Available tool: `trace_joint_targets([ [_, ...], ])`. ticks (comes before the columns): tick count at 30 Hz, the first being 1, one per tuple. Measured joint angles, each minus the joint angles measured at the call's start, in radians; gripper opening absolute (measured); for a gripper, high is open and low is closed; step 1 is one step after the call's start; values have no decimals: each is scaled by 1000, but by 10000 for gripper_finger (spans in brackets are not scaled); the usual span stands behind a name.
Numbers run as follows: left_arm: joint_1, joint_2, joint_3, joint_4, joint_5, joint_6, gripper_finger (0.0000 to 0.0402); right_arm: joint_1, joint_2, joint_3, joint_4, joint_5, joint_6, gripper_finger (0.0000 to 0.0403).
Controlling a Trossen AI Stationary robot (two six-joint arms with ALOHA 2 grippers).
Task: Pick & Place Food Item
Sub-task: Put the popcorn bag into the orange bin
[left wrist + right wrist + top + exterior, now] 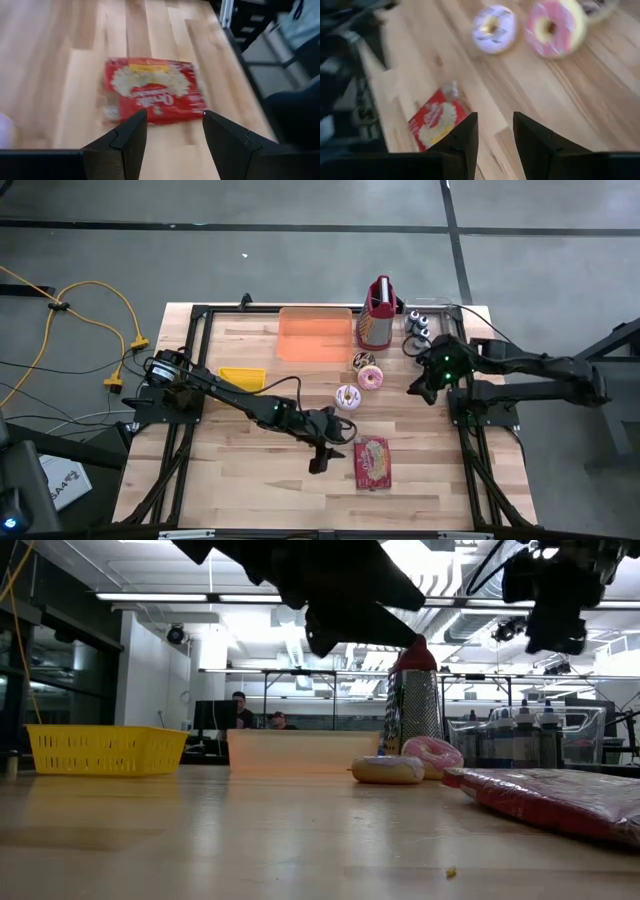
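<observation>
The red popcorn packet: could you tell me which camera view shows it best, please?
The left wrist view: the red popcorn packet lies flat, its whole face visible. The high view shows it whole but small; the low view only edge-on; the right wrist view partly, behind that claw's fingers.

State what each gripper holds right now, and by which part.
Nothing is held. The left gripper hangs open above the table beside the flat red popcorn packet; the right gripper is open and empty near the pink-frosted doughnut.
</observation>
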Motion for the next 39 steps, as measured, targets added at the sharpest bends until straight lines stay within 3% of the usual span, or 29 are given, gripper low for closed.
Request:
trace_joint_targets([
  [3, 0, 0, 0, 0, 27, -115, 187, 66, 20, -19, -21, 82, 136, 109],
  [9, -10, 18, -1, -9, 34, -253, 187, 201, 28, -156, 40, 96, 317, 109],
  [19, -61, 101, -5, 38, 63, -387, 187, 445, 28, -360, 453, 90, 621, 109],
  [30, -69, 184, -5, 131, -2, -524, 187, 702, 62, -390, 504, 304, 836, 109],
  [39, -69, 201, -5, 181, -24, -577, 187, 857, 251, -392, 636, 449, 916, 109],
])
